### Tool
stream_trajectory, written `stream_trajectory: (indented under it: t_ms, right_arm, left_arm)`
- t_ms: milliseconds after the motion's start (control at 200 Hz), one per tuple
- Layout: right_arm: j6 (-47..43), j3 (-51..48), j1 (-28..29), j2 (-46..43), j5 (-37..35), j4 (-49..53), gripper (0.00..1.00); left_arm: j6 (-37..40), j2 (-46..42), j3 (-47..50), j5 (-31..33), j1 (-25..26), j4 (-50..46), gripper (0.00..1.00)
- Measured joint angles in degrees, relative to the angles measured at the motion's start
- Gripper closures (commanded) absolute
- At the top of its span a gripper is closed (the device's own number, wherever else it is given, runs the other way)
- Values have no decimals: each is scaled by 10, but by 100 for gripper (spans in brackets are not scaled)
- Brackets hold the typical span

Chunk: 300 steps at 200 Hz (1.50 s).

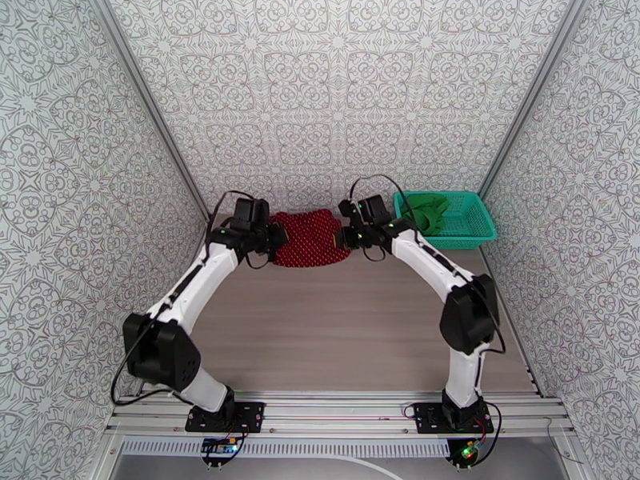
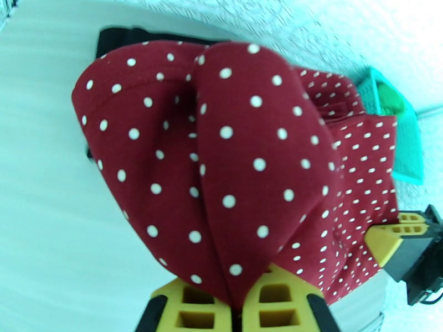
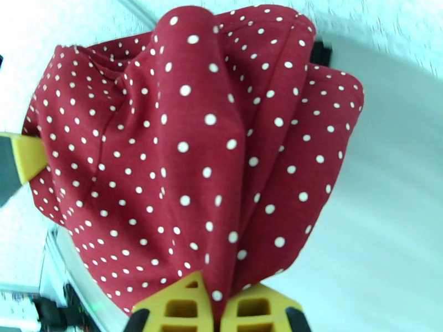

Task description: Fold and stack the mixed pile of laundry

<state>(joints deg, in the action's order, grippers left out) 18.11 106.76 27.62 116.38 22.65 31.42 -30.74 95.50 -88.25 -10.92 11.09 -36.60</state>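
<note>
Your left pincer (image 1: 278, 236) is clamped shut on one end of the dark red dotted garment (image 1: 308, 238), which is bunched in deep, soft creases at the far edge of the bench (image 1: 320, 330). Your right pincer (image 1: 346, 236) is pinched shut on its other end. A black item behind the dark red garment already looks folded, and the green garment (image 1: 428, 211) lies in the teal basket (image 1: 472, 231).

Both arms reach toward twelve o'clock, left gripper (image 1: 276, 236) and right gripper (image 1: 346, 236) facing each other, fingers (image 2: 194, 308) clamped on the dark red garment (image 1: 308, 238).
</note>
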Motion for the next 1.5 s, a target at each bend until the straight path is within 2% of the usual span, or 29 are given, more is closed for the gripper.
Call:
stream_trajectory:
  t_ms: [200, 410, 815, 860, 915, 995, 1050, 1095, 1175, 1270, 1290, 1315, 1501]
  right_arm:
    - [23, 196, 1, 176, 3, -10, 100]
    - [66, 390, 1, 340, 6, 5, 100]
    - [135, 451, 1, 440, -14, -23, 100]
    - [140, 452, 1, 447, -20, -26, 95]
    - [147, 453, 1, 454, -25, -31, 86]
    - [154, 454, 2, 464, -31, -40, 69]
    - [159, 454, 2, 468, -37, -44, 60]
    - [163, 454, 2, 470, -42, -45, 52]
    - [170, 454, 1, 471, -46, -46, 42]
    - [167, 454, 1, 471, -47, -50, 34]
    - [163, 454, 1, 471, -47, -51, 33]
    - [163, 454, 1, 471, -48, -51, 24]
    - [119, 423, 3, 415, -70, -21, 10]
  left_arm:
    - [42, 115, -95, -15, -49, 5, 100]
    - [76, 230, -185, -15, -72, 6, 100]
    - [100, 396, -279, -13, -97, 0, 100]
    - [100, 404, -281, -13, -100, -2, 100]
    - [100, 409, -283, -12, -103, -6, 87]
    - [103, 411, -286, -9, -103, -10, 56]
    - [108, 414, -298, -3, -103, -18, 40]
    - [108, 416, -305, 2, -104, -19, 28]
    - [116, 416, -315, 5, -106, -22, 14]
    - [116, 416, -328, 5, -108, -27, 1]
    - [114, 416, -331, 6, -109, -28, 1]
    - [116, 416, -336, 5, -109, -31, 0]
    - [122, 398, -343, 2, -109, -40, 1]
